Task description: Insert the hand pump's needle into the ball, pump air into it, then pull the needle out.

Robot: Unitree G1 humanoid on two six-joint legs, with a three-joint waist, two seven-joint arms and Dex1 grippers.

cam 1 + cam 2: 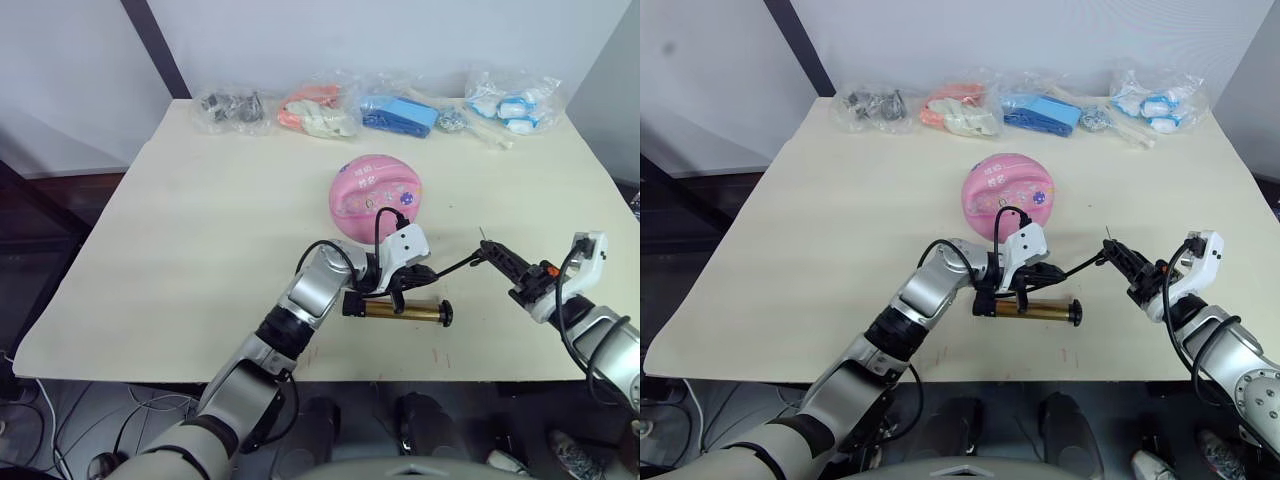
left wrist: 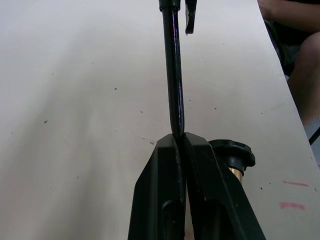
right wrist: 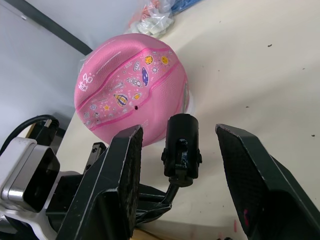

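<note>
You're working over a pale cream table with faint dark specks and a couple of small red marks near its front edge. The pink ball sits on it a little beyond the middle. Nearer the front edge, the hand pump lies flat on the surface, its gold barrel running side to side. Along the far edge you have a row of four clear plastic bags: dark parts, then orange and white pieces, then blue items, then white-and-blue ones.
</note>
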